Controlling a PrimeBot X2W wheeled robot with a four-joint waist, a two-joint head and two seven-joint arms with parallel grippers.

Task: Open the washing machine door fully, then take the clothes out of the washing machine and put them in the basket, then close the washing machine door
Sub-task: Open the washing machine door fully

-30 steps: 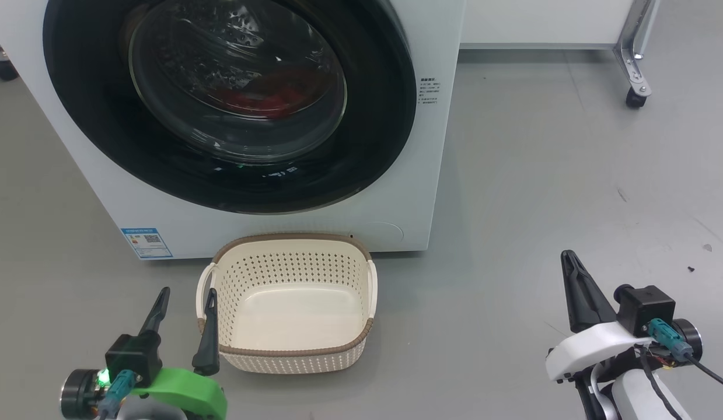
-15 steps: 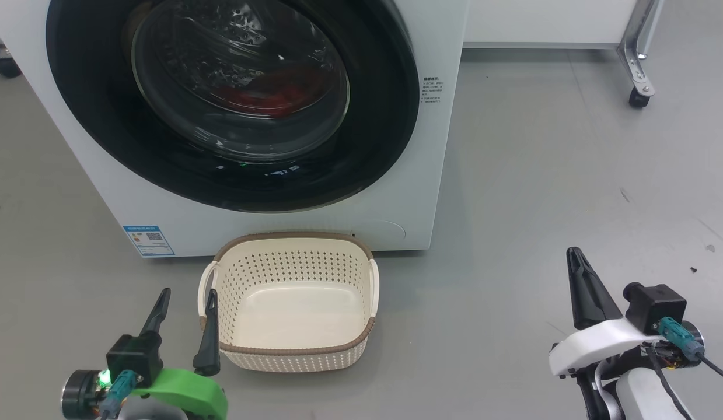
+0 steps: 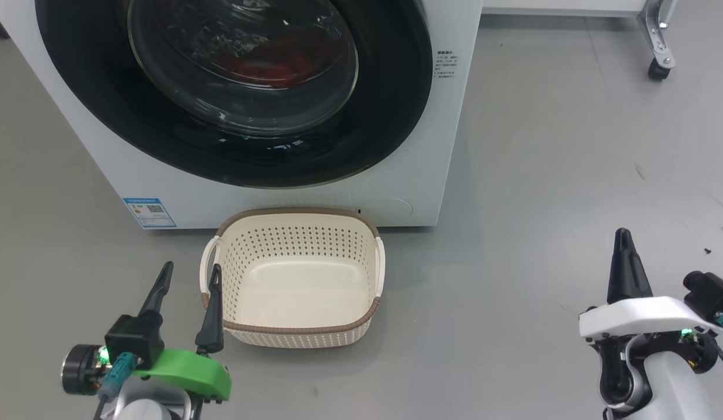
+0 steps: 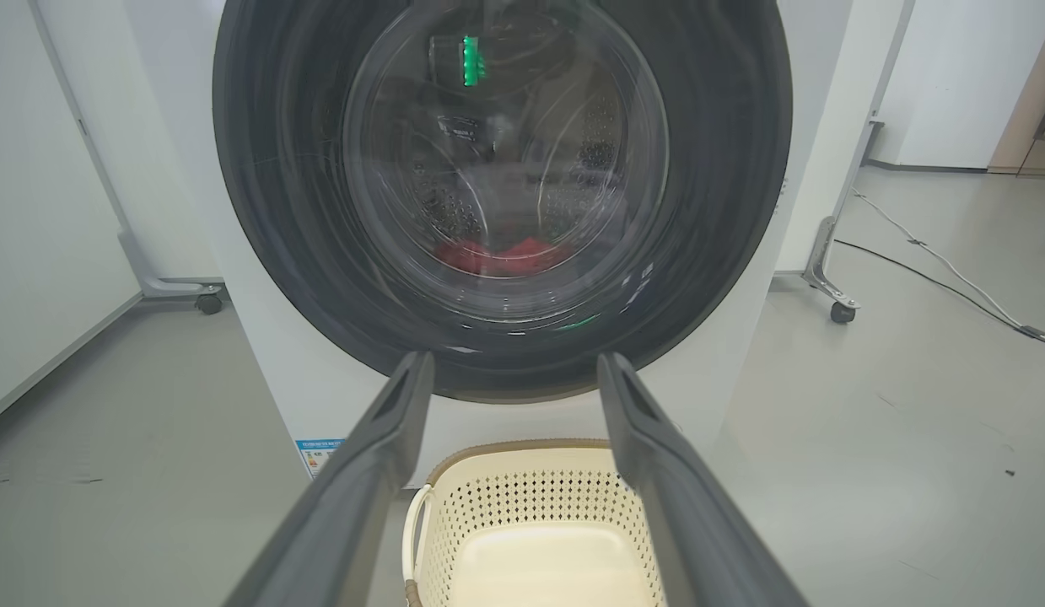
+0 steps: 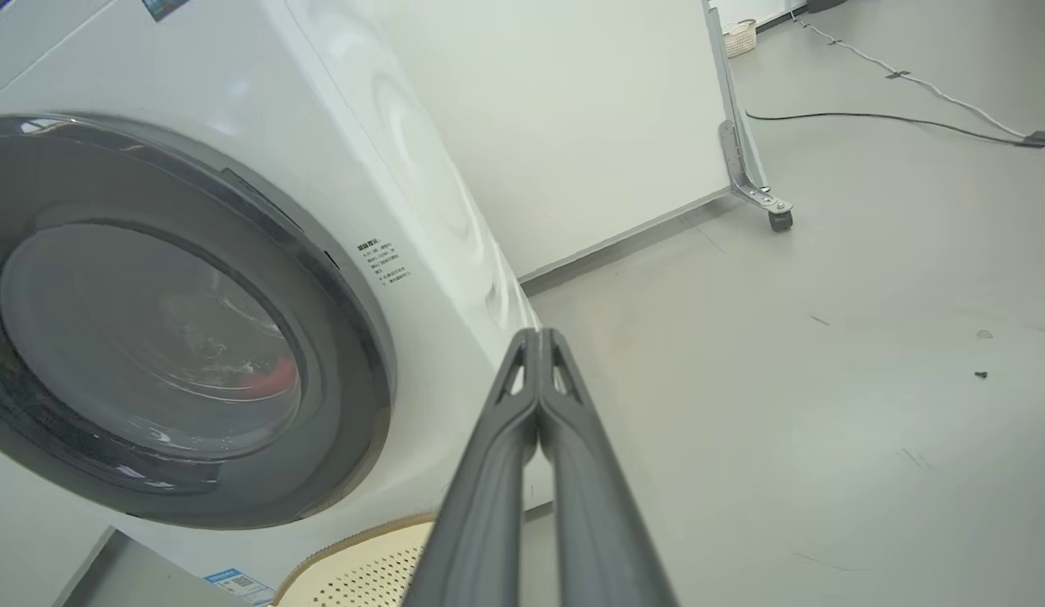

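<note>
two: left gripper [image 3: 192,266] spread, right gripper [image 3: 622,234] pinched

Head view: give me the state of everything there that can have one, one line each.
washing machine door: shut
clothes: inside the washing machine, behind the door glass
basket: upright on the floor, empty
left gripper: open, holding nothing
right gripper: shut, holding nothing

floor [image 3: 542,175]: grey | washing machine [image 3: 438,151]: standing | basket [image 3: 297,339]: just before it | caster [image 3: 657,71]: far right
</note>
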